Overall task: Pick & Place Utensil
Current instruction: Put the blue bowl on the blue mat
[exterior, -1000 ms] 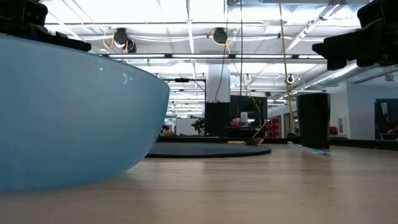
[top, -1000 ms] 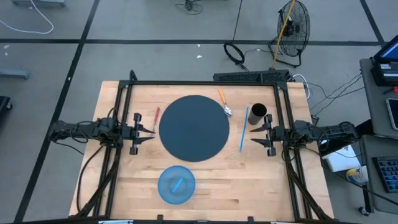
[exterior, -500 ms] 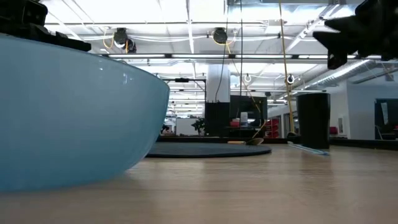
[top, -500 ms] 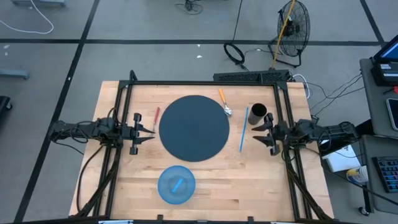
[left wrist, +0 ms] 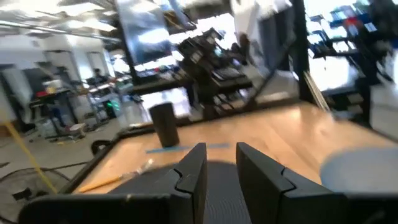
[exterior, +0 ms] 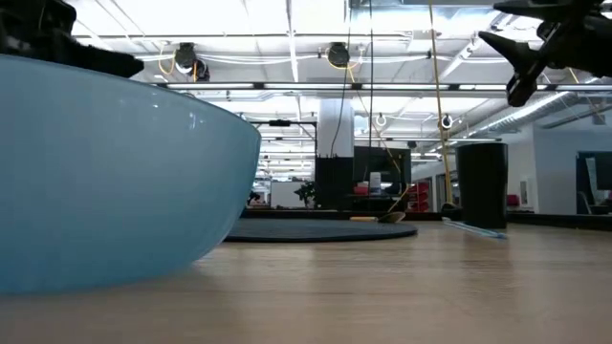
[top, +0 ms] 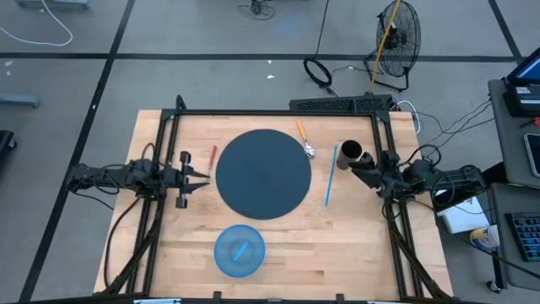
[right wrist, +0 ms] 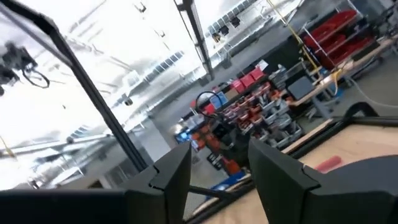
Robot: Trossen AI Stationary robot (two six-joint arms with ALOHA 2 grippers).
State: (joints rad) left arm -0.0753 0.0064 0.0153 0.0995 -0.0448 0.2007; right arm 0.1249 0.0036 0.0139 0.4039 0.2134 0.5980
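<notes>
A thin blue utensil (top: 330,177) lies flat on the table, right of the dark round mat (top: 263,173). An orange-handled spoon (top: 304,138) rests at the mat's far right rim. A red-handled utensil (top: 211,158) lies to the mat's left. A black cup (top: 351,152) stands upright near the right arm. My right gripper (top: 356,167) hovers open just beside the cup, raised and tipped up, as the low view shows (exterior: 524,53). My left gripper (top: 204,177) is open over the table left of the mat, near the red utensil.
A light blue bowl (top: 226,263) with a small blue item (top: 241,251) inside sits near the table's near edge and fills the low view's left (exterior: 115,191). Black frame rails (top: 253,112) run along the far edge and both sides.
My right gripper has risen and swung toward the far edge, close to the black cup. It has tipped upward, so its wrist view now looks at the ceiling. The utensils, cup and bowl have stayed in place.
</notes>
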